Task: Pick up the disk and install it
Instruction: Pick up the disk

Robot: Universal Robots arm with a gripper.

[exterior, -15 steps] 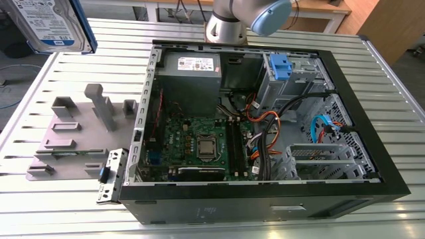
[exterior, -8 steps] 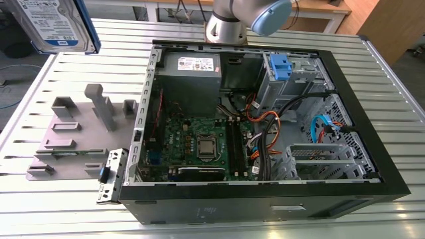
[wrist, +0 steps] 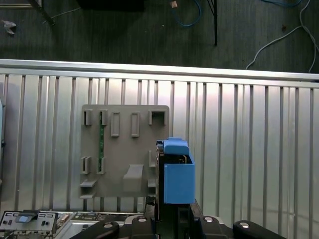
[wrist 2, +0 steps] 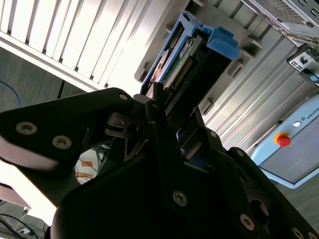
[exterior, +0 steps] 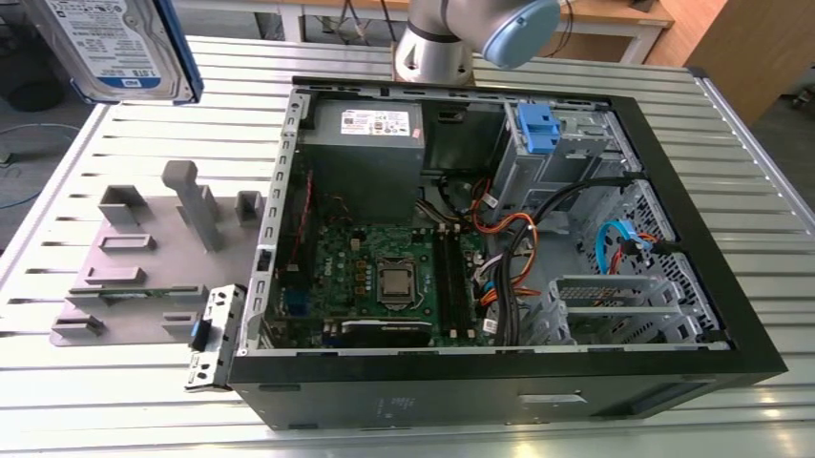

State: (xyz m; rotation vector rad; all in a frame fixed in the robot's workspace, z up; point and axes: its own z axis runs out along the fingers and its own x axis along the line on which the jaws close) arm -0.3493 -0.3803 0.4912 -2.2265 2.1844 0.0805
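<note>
The disk (exterior: pixel 114 48), a silver hard drive with a white-and-blue label and a blue carrier frame, hangs high above the table's far corner at the exterior view's left. In the second wrist view my gripper (wrist 2: pixel 159 102) is shut on the disk (wrist 2: pixel 185 57), whose connector edge and blue tab point away from the black fingers (wrist 2: pixel 154 117). In the first wrist view the disk (wrist: pixel 178 174) is seen edge-on, rising from the gripper (wrist: pixel 174 216) above the grey fixture plate (wrist: pixel 124 149).
The open computer case (exterior: pixel 713 315) lies on the slatted metal table (exterior: pixel 229 67), with a blue bracket (exterior: pixel 537 129) in its drive bay and cables across the motherboard. The grey fixture plate (exterior: pixel 140 258) lies beside it. The arm (exterior: pixel 465 38) stands behind the case.
</note>
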